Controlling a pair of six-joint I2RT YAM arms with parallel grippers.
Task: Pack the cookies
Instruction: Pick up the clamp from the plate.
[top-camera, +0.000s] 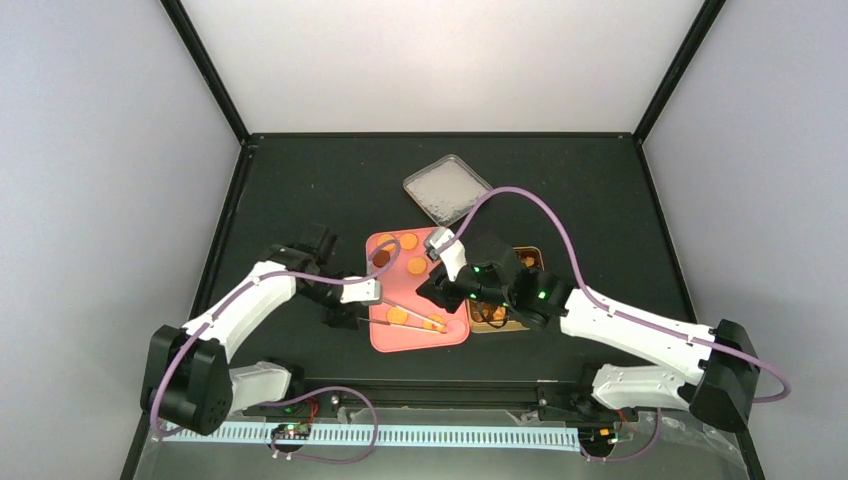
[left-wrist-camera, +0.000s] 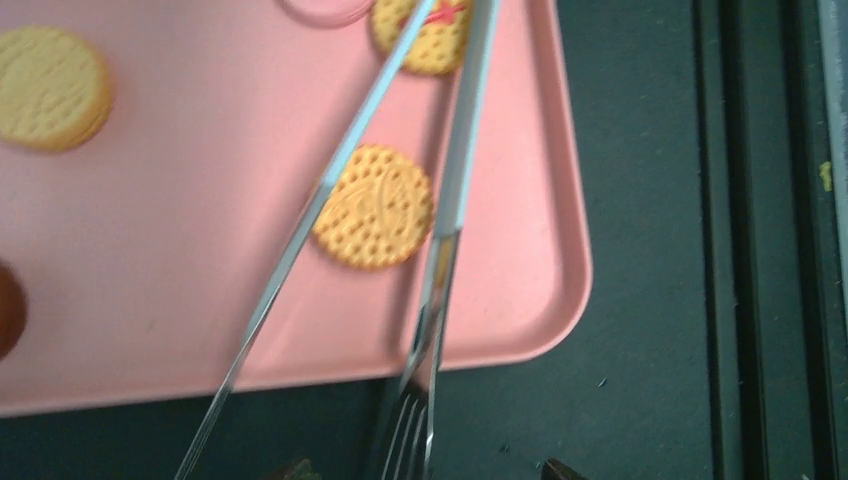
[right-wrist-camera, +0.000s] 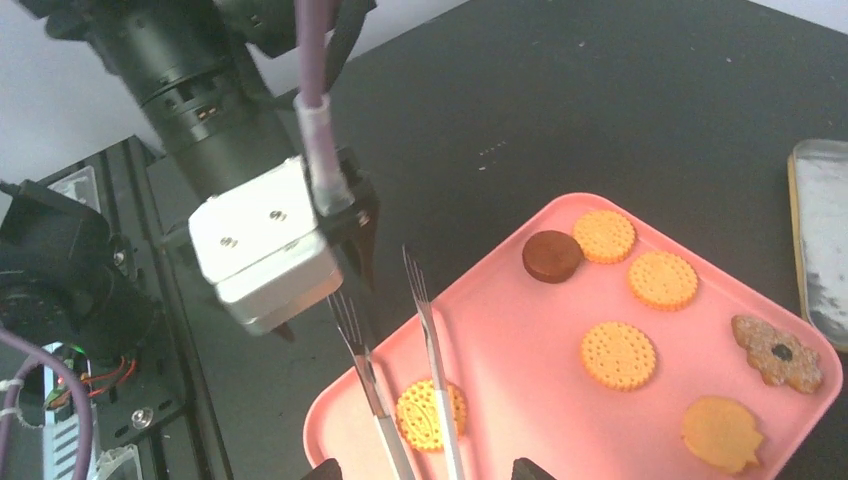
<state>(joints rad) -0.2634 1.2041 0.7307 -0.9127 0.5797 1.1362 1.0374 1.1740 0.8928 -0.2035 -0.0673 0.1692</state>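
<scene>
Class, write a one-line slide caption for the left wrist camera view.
Open metal tongs flank a golden cookie near the corner of the pink tray, on the dark table.

The cookies (right-wrist-camera: 619, 355) lie flat and apart on a pink tray (right-wrist-camera: 520, 330). In the right wrist view, a dark brown disc (right-wrist-camera: 553, 256) sits just beside a golden dotted round (right-wrist-camera: 604, 236) at 12 o'clock, a brown flower-shaped one (right-wrist-camera: 777, 352) at 3, a plain orange one (right-wrist-camera: 721, 433) at 4, another golden round (right-wrist-camera: 431, 414) at 8

Pink tray (top-camera: 410, 340) on black table (top-camera: 300, 190), metal tongs (left-wrist-camera: 457, 160) across its near corner, silver lid (top-camera: 447, 188) behind it.
</scene>
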